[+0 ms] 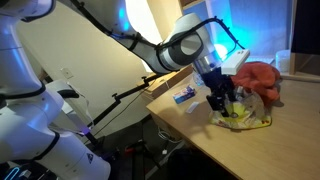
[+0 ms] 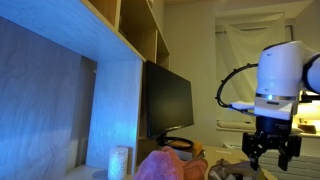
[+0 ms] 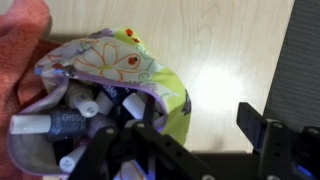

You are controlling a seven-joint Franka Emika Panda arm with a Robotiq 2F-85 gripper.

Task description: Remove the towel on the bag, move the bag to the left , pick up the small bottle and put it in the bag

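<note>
The bag point(image 3: 150, 70) is yellow-green with a flower print. It lies open on the wooden table, and several tubes and small bottles point(image 3: 60, 125) show inside it. It also shows in an exterior view point(image 1: 243, 120). The orange-red towel point(image 3: 20, 40) lies bunched beside the bag, off it, and shows in both exterior views point(image 1: 258, 78) point(image 2: 160, 166). My gripper point(image 3: 195, 140) is open just above the bag, one finger at the bag's mouth and the other over bare table. It shows in both exterior views point(image 1: 218, 98) point(image 2: 272, 152). A small white and blue object point(image 1: 185, 97) lies on the table near the bag.
The wooden table point(image 3: 230, 50) has a front edge close to the bag point(image 1: 190, 135). A dark monitor point(image 2: 168, 100) and a wooden shelf unit point(image 2: 120, 60) stand behind. A white cylinder point(image 2: 119, 162) stands near the towel. A dark strip point(image 3: 305, 60) runs along the table's side.
</note>
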